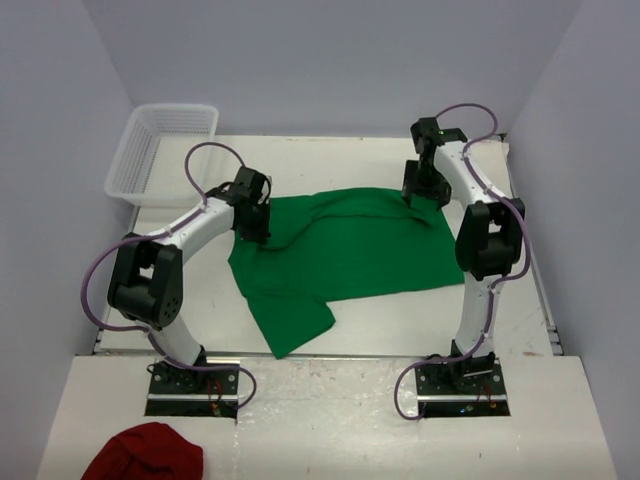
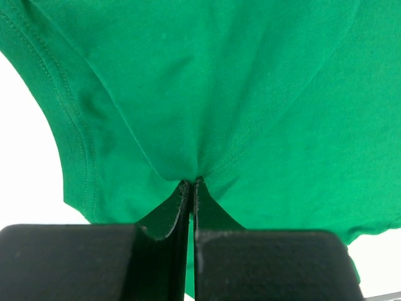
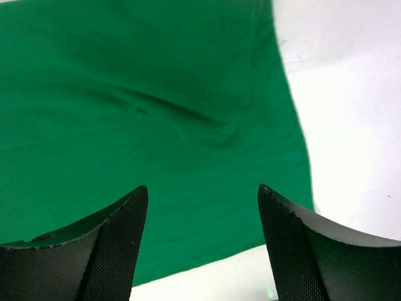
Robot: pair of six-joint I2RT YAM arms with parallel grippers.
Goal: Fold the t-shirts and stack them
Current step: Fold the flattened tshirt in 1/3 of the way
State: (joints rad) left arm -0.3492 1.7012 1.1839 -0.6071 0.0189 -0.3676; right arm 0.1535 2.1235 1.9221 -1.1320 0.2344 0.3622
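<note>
Broadly, the white table (image 1: 330,150) carries only one of the shirts. The green t-shirt (image 1: 350,250) lies across its middle, between the two arms. It is mostly flat, with its near-left part trailing toward the front edge in a loose flap. We find no cream-white shirt in any view. A white basket (image 1: 180,108) sits at the far left corner, apart from the shirt, and a dark red cloth (image 1: 145,455) lies on the near shelf by the left base.

The left gripper (image 1: 255,225) sits at the shirt's left edge. Its wrist view shows the jaws pressed together on a pinch of green fabric, which puckers around the tips. The right gripper (image 1: 425,195) hangs over the shirt's far right corner with its jaws wide apart and nothing between them. Under it we see green cloth and bare table just beside the hem.

We judge that the first fold of the green shirt is in hand and far from done, with stacking yet to come. The next move calls for the right gripper to take hold at that corner, so both arms can carry the edge over together. If the left pulls alone, we would expect the cloth to drag and bunch.
</note>
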